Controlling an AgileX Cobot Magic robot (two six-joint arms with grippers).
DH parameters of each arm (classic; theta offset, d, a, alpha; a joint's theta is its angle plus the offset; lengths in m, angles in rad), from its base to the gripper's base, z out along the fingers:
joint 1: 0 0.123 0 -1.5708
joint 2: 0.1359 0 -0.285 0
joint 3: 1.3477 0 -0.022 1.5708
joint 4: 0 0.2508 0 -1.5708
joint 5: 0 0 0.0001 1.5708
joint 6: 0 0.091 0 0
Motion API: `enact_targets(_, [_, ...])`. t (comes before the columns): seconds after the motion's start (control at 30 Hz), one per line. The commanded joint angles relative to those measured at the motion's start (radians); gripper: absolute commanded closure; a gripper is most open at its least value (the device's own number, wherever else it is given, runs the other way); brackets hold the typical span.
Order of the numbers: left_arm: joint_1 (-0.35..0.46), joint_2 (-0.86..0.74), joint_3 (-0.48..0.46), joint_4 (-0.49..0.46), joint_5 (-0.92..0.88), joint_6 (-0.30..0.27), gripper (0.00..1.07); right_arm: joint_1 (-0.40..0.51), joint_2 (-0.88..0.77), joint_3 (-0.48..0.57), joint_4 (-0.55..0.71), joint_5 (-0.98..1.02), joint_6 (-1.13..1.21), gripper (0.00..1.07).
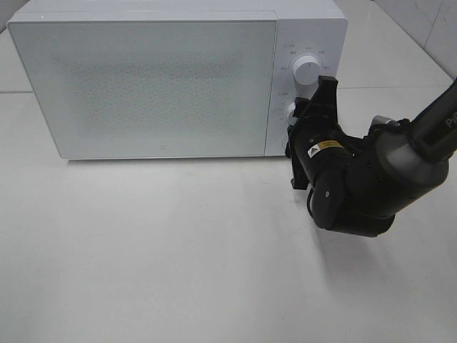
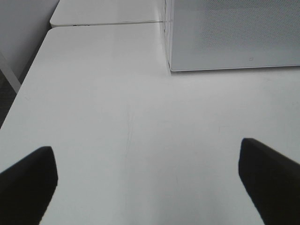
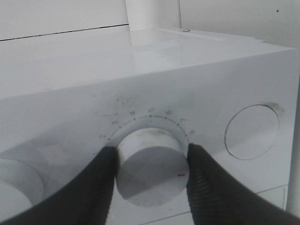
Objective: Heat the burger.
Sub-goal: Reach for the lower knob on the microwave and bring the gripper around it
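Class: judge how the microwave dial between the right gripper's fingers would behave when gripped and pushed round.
The dial looks like hard, smooth plastic, so it is probably stiff but somewhat slippery in the right gripper. Being round and mounted on the microwave panel, it should likely turn in place rather than lift away.

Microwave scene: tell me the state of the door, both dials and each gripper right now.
Microwave door: closed.
Upper dial: nothing touching it.
Lower dial: gripped on both sides.
Right gripper: fingers shut on the lower dial.
Left gripper: fingers spread wide, holding nothing, above the table.
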Motion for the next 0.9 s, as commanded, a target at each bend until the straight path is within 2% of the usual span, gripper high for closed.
enact_targets(0.03, [0.002, -0.022, 0.003, -0.005, -0.009, -0.004, 0.03, 0.007, -0.009, -0.031, -0.080, -0.025, 0.017, 1.02])
enact_targets(0.33, [0.002, -0.022, 0.003, -0.005, -0.009, -0.004, 0.03, 0.007, -0.009, -0.031, -0.080, -0.026, -0.013, 1.02])
enact_targets(0.6, [0.002, -0.022, 0.003, -0.005, -0.009, -0.004, 0.03, 0.007, -0.009, -0.031, -0.075, -0.030, -0.034, 0.97])
enact_targets(0.9, [0.002, -0.022, 0.003, -0.005, -0.009, -0.004, 0.03, 0.007, -0.013, -0.031, -0.049, -0.069, -0.077, 0.74])
